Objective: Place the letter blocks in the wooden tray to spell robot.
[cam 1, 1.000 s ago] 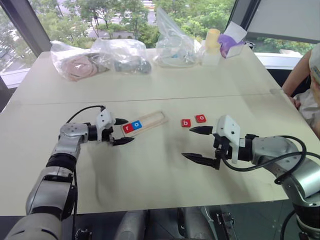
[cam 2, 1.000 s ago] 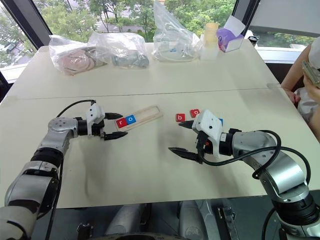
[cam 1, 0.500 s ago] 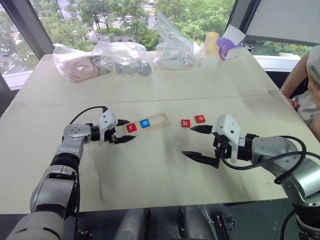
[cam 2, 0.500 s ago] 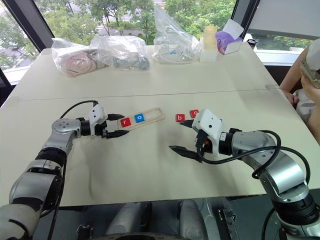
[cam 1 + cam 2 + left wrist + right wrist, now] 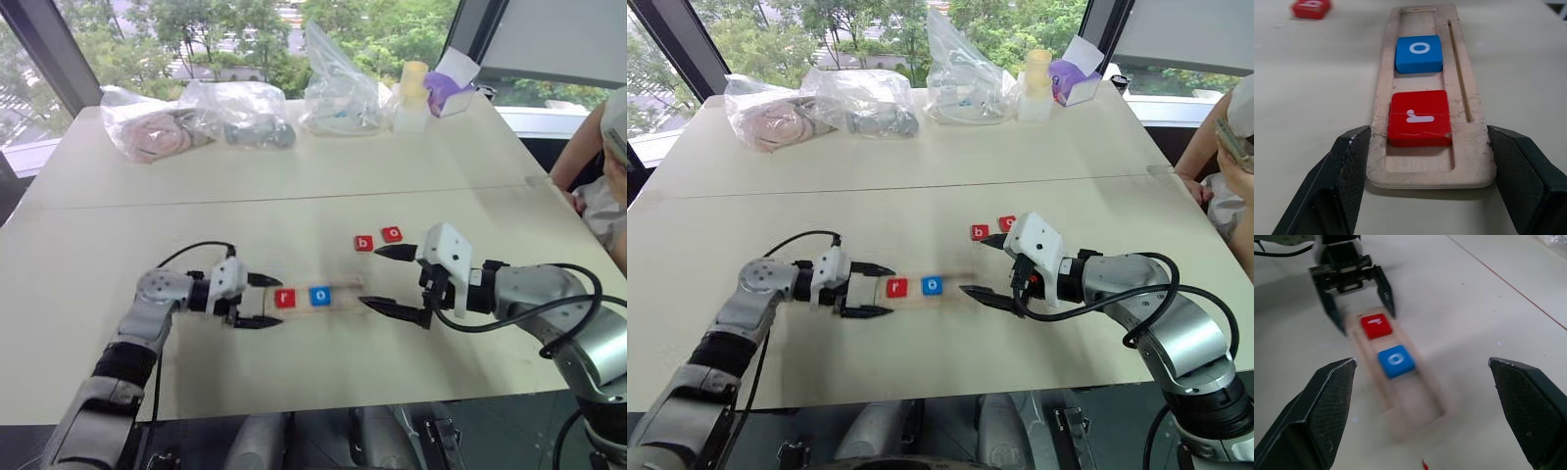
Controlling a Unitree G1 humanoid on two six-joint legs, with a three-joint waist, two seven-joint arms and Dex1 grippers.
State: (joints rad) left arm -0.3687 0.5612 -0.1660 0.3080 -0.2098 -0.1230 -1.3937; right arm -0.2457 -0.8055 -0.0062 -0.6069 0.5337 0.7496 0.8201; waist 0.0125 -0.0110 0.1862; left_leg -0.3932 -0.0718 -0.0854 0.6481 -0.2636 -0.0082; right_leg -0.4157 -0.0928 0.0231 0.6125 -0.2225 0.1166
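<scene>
I see the wooden tray on the table, its near end clamped between my left gripper's fingers, red r and blue o inside; my right gripper gapes empty at its far end.

The long pale-wood tray showed smeared in the head views, its far end lost in blur near the right gripper. In the right wrist view its edges blurred too. The small red square tile was cut off by the left wrist picture's edge, letter unreadable. A person's arm was cropped at the edge.
</scene>
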